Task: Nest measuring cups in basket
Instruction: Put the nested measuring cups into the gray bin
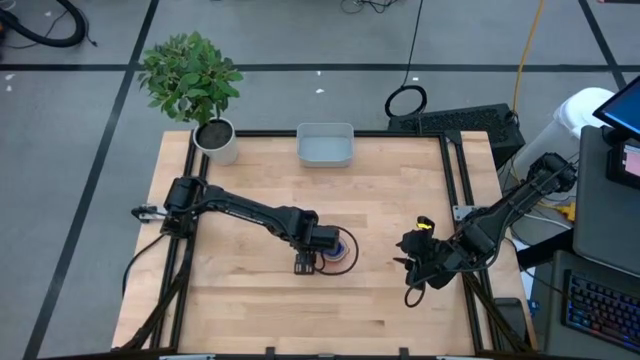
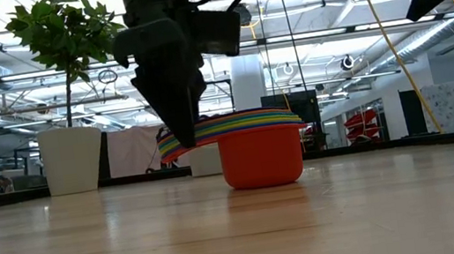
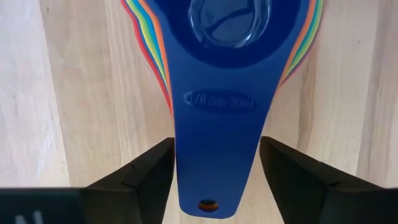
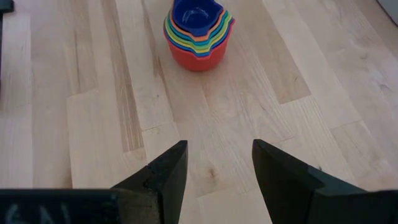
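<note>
1. Plastic is what matters here: the measuring cups are thin, hard and light, stacked one inside another with the red cup at the bottom and a dark blue cup on top.
2. The stack stands on the wooden desk a little toward 6 o'clock of its middle. The basket sits well apart at the 12 o'clock edge, beside a white plant pot.
3. The left end effector is at the stack's 9 o'clock side. Its jaws stand open on either side of the fanned handles, with a gap showing on each side, and it holds nothing.
4. The right end effector waits toward 3 o'clock near the desk edge, open and empty, facing the stack.
5. My judgement on handling: the stack should weigh very little and will not bend or break easily, but smooth plastic may slip in a pinch.
6. The flat handles look like the best place to take hold. They overlap, so squeezing them together should carry all the cups at once.
7. A grip on the top handle alone would probably lift only that cup out, since nested cups sit loosely.
8. Tilting during the carry could let the inner cups slide free, so level carrying seems wise.
</note>
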Robot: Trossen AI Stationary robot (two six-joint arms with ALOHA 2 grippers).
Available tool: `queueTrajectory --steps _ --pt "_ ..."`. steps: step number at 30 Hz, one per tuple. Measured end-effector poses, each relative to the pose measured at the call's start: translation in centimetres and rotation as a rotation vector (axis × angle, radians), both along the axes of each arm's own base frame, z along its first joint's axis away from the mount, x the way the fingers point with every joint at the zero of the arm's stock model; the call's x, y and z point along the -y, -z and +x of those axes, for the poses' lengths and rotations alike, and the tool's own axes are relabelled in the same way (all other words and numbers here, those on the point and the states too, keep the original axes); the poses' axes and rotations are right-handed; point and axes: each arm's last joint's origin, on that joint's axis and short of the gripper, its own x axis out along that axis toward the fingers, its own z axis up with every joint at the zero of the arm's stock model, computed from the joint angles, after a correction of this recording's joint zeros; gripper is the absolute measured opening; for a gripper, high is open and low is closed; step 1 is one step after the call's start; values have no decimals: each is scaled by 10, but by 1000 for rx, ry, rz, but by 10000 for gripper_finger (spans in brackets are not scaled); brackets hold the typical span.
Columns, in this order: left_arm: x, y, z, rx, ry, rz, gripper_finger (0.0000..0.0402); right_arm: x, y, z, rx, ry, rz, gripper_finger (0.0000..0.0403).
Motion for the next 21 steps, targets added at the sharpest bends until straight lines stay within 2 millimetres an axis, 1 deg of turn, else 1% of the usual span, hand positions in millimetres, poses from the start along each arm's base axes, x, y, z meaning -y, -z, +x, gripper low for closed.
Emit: queueTrajectory --steps 7,11,14,21 --pt "-1 0 0 -2 15 5 265 0 0 0 0 0 0 171" --pt "-1 0 1 13 16 10 265 0 0 0 0 5 4 171" --pt "-1 -1 2 18 16 9 242 0 0 0 0 5 5 171" --pt "-2 -1 2 20 19 11 165 -1 0 0 -14 -1 27 171"
